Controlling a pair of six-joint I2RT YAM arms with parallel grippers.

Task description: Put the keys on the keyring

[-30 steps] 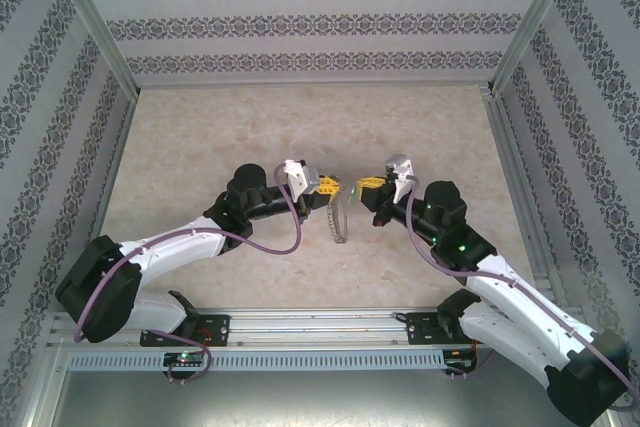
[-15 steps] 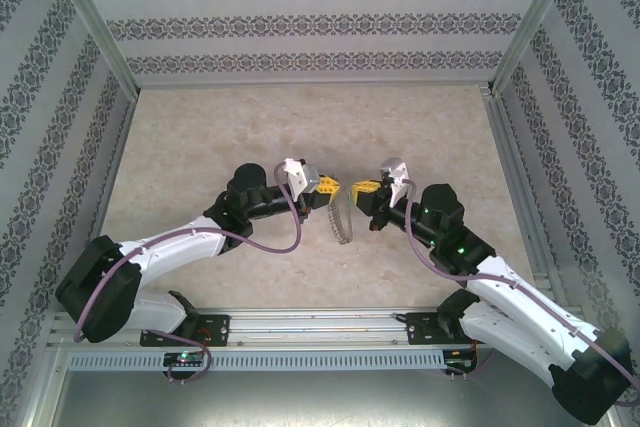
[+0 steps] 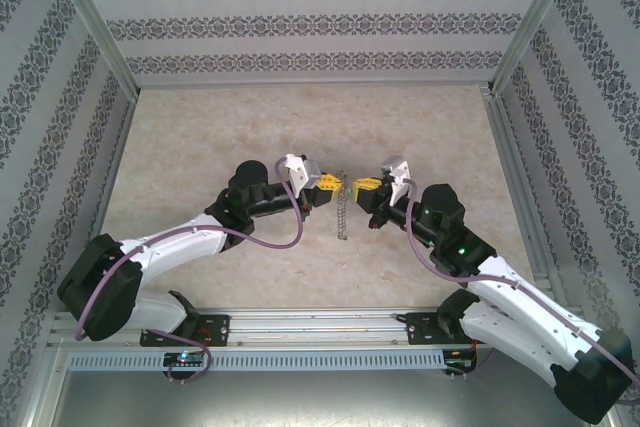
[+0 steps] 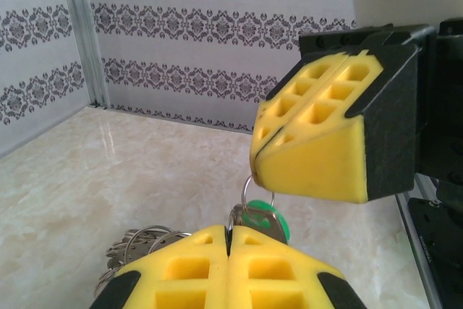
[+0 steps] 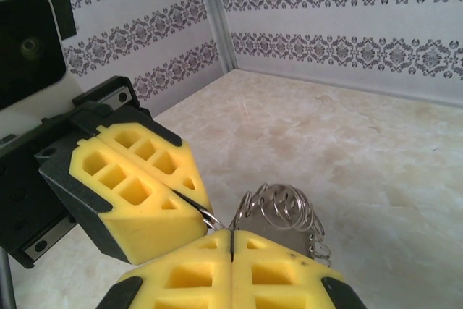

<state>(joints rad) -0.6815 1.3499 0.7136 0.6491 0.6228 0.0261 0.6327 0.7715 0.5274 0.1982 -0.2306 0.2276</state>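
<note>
Above the pale marbled bench (image 3: 200,132), the yellow-padded left gripper (image 3: 329,189) and the matching right gripper (image 3: 357,186) met tip to tip, each with its pads pressed together. Between them hung the thin grey metal keyring (image 3: 343,209), seen edge-on from the top camera as a narrow beaded strip, with a fine wire loop of it pinched in the left gripper's tip and its coiled loops partly hidden behind the pads in the wrist views. The tiny key (image 4: 265,219) with a bright green plastic head hung by its small ring from the right gripper's tip, its dark metal shank mostly covered and hard to make out.
</note>
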